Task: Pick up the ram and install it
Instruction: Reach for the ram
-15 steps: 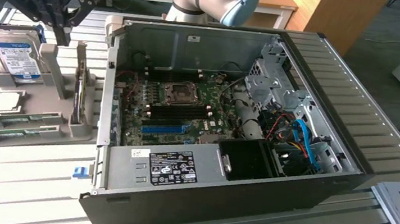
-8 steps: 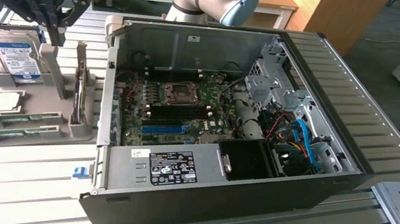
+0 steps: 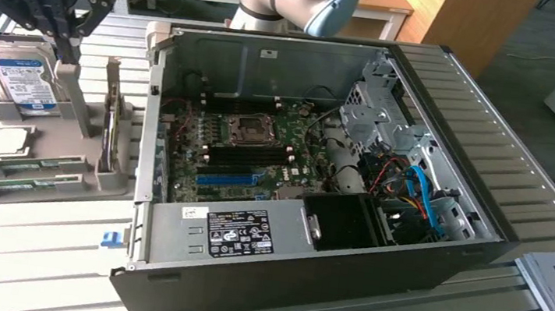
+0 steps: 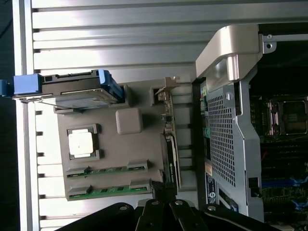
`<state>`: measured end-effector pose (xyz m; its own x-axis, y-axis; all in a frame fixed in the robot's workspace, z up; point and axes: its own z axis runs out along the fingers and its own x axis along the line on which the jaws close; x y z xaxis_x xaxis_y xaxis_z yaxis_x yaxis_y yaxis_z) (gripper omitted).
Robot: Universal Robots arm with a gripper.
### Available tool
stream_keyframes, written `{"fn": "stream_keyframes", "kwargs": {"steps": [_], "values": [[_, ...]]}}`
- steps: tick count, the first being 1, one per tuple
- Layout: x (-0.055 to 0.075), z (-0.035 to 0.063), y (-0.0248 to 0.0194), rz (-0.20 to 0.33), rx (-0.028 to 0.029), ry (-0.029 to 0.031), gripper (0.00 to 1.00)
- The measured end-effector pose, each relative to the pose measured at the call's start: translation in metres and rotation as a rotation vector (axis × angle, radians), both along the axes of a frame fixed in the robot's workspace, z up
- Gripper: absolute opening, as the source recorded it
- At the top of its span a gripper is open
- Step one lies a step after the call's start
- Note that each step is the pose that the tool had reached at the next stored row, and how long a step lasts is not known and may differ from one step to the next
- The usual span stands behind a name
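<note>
Two green ram sticks lie flat in slots at the near end of a grey holder (image 3: 65, 178): one ram stick (image 3: 27, 166) (image 4: 108, 171) and a second (image 3: 19, 187) (image 4: 109, 191) beside it. My gripper (image 3: 66, 53) (image 4: 162, 198) hangs above the holder's far end, next to the hard drive, well apart from the ram. Its fingers are shut with nothing between them. The open computer case (image 3: 453, 89) lies on the exterior view's right, with the motherboard (image 3: 247, 148) exposed inside.
A silver hard drive (image 3: 25, 78) (image 4: 79, 94) and a card (image 3: 110, 117) (image 4: 169, 144) stand upright in the holder, and a processor chip (image 3: 2, 141) (image 4: 82, 143) lies in it. The case wall (image 4: 226, 125) rises right beside the holder. All sits on a slatted metal table (image 3: 25, 252).
</note>
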<state>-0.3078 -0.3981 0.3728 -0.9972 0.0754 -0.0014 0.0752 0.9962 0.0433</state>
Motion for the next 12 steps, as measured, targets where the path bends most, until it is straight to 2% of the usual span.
{"fn": "stream_keyframes", "kwargs": {"steps": [12], "values": [[-0.021,-0.0015,0.0000,0.000,0.0000,0.0023,0.10]]}}
